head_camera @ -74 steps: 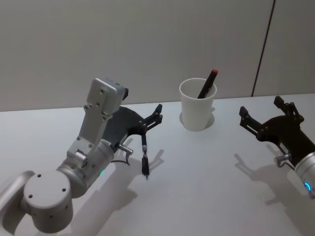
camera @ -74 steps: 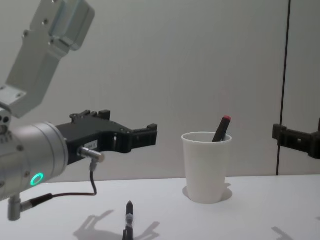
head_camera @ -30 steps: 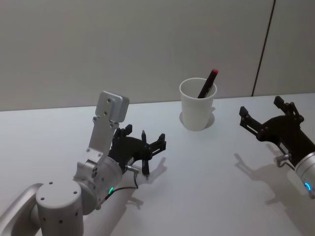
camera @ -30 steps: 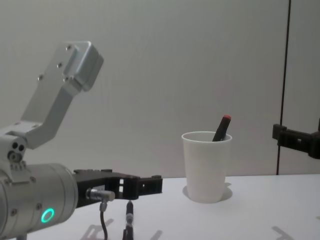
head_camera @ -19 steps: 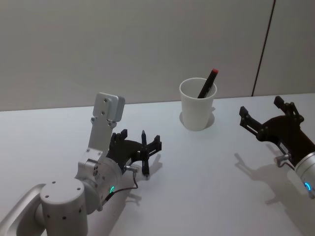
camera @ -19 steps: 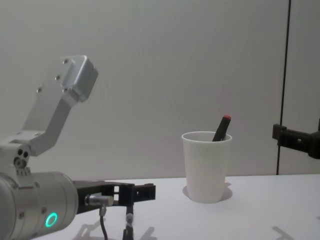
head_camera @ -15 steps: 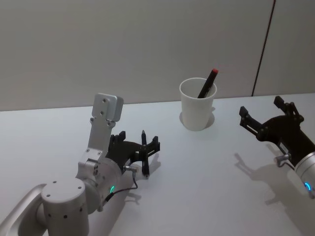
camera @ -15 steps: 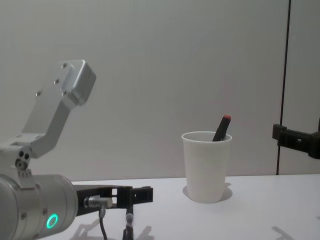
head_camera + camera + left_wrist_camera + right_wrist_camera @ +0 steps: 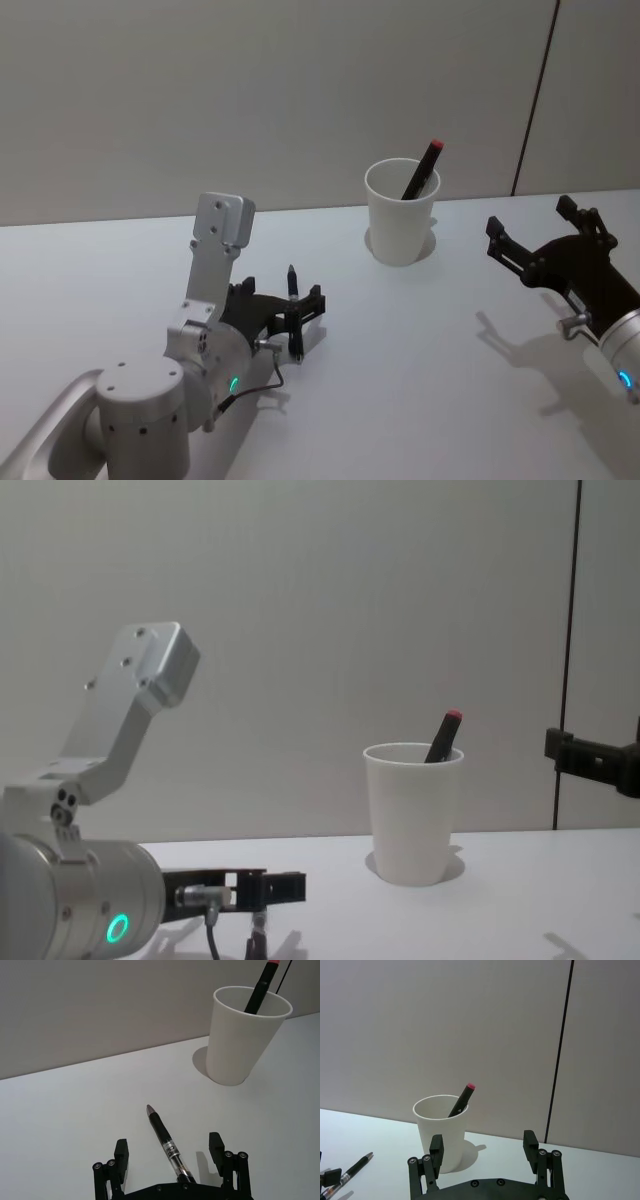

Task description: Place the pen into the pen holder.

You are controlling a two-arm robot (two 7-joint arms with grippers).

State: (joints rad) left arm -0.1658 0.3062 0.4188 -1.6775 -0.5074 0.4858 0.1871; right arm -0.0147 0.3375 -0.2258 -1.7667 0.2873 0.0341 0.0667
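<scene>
Left gripper jaws spread either side of black pen, flat on bench; pen holder far right, holding red-capped pen.

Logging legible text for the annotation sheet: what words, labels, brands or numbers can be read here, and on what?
Pen on the table, lying between the fingers of the open left gripper: a small printed label on its barrel, too small to read.
White paper cup: no text.
Red-capped pen standing in the cup: no text visible.
Right gripper, open, off to the cup's right: no readable markings.
</scene>
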